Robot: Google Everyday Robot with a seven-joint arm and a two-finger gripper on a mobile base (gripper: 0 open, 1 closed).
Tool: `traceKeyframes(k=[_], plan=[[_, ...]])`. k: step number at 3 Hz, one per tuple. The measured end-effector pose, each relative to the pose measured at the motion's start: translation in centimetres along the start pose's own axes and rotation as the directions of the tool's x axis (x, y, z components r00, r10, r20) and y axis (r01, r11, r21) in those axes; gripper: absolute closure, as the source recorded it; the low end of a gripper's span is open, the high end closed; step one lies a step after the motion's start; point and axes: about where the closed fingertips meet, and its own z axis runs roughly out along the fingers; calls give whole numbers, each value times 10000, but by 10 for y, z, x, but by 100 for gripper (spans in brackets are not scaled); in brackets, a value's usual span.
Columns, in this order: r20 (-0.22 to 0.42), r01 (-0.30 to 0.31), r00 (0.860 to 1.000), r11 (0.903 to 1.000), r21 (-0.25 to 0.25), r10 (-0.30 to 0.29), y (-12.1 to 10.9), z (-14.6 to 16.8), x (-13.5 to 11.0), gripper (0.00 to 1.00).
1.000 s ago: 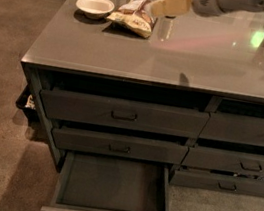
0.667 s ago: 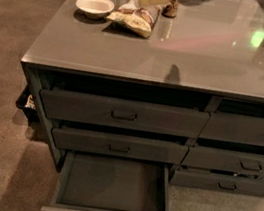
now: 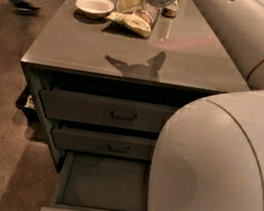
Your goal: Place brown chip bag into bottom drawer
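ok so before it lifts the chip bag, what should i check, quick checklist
1. Position: claw right over the crinkled tan-and-brown foil chip bag at the far end of the grey counter: ok.
2. Hold on the bag: not yet.
3. Target: lowest dark grey left-column drawer pulled open: ok.
4. Neighbour: round white bowl close by the bag's left edge, touching or not: cannot tell.
5. Bystanders: person's dark shoe on the floor at far left: not ok, perhaps wait.
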Motion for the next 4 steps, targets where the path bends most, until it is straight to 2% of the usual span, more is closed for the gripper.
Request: traceKeyframes(k=[1, 2, 3, 4], plan=[[-1, -2, 10000, 10000, 0, 2, 0, 0, 0, 0], [-159, -558, 9983, 9984, 134, 560, -12, 22, 2, 0], [-523, -1412, 9885, 9899, 119, 1416, -32, 59, 14, 0], [-682, -2191, 9736, 9756, -109, 2178, -44, 94, 25, 0]])
